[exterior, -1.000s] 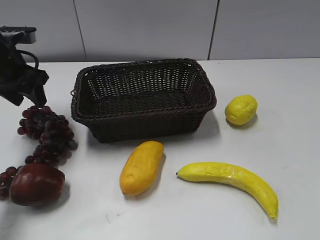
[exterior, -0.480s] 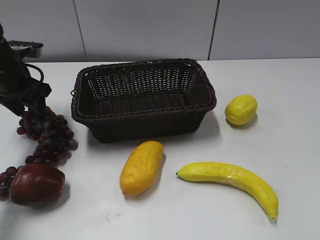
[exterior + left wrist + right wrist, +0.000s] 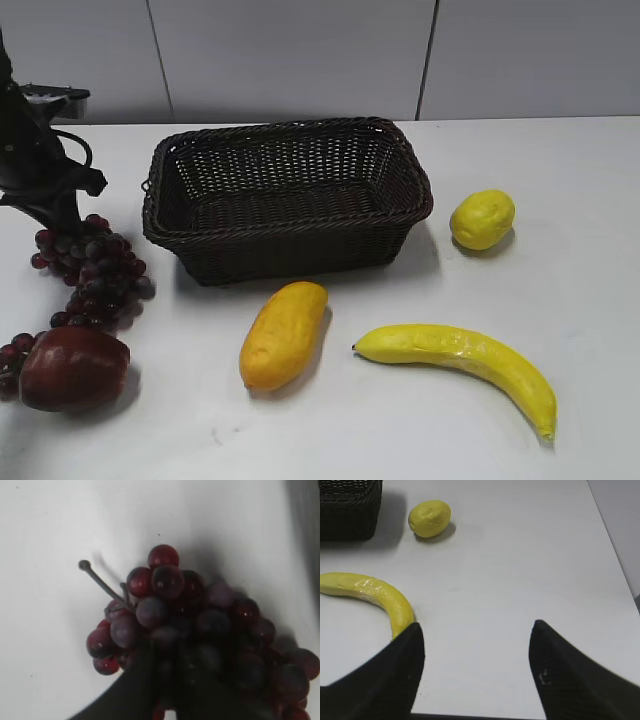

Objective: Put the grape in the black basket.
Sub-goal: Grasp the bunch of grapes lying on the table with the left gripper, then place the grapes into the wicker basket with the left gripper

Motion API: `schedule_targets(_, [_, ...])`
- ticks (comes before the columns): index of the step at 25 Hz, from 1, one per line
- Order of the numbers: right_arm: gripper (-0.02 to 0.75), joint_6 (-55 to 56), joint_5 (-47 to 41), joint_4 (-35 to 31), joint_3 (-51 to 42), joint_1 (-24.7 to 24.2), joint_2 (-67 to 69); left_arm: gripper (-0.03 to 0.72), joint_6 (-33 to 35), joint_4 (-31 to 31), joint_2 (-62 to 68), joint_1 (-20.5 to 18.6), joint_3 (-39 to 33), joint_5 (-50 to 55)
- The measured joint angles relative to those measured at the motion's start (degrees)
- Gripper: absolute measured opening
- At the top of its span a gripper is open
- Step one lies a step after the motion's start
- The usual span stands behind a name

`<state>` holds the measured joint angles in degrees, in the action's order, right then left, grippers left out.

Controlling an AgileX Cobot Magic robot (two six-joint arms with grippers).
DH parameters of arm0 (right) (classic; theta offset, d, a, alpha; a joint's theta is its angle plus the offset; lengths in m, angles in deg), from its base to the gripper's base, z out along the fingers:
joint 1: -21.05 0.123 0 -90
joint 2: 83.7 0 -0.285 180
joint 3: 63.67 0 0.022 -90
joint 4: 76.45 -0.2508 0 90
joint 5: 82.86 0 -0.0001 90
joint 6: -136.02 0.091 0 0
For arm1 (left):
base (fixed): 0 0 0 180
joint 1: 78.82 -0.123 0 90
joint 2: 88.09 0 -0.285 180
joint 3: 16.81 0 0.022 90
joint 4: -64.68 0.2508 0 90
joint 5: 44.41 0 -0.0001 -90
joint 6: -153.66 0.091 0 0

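Note:
The grape (image 3: 100,270), a knobbly dark purple-red bunch, lies on the white table at the far left, left of the black basket (image 3: 400,150). My left gripper (image 3: 65,222) is down on the bunch's top end. In the left wrist view the grape (image 3: 170,595) takes up the middle and lower right, and the dark fingers (image 3: 175,680) are closed into the berries. The bunch still rests on the table. My right gripper (image 3: 476,625) is open and empty over bare table; it does not show in the exterior view. The basket is empty.
A dark red apple (image 3: 72,368) sits just in front of the grape. A yellow oval fruit (image 3: 283,333) and a banana (image 3: 460,360) lie in front of the basket, and a lemon (image 3: 482,219) lies to its right. The right wrist view shows the banana (image 3: 375,597), lemon (image 3: 429,518) and a basket corner (image 3: 350,505).
My left gripper came down from above the bunch onto its top end and closed on it. The top of the bunch shifted slightly left. Nothing else moved.

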<state>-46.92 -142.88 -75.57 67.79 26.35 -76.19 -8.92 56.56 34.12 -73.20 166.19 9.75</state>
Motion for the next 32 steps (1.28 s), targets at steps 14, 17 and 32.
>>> schedule_targets(14, [0.5, 0.0, 0.0, 0.0, 0.0, 0.0, 0.0, 0.012, 0.0, 1.73, -10.67, 0.0, 11.77, 1.21])
schedule_targets(17, [0.5, 0.0, 0.0, 0.0, 0.0, 0.0, 0.0, 0.01, 0.0, 1.91, -13.01, 0.0, 15.91, 0.69])
schedule_targets(32, [0.5, 0.0, 0.0, 0.0, 0.0, 0.0, 0.0, 0.008, 0.0, -5.52, -18.08, 0.0, 27.35, -15.75])
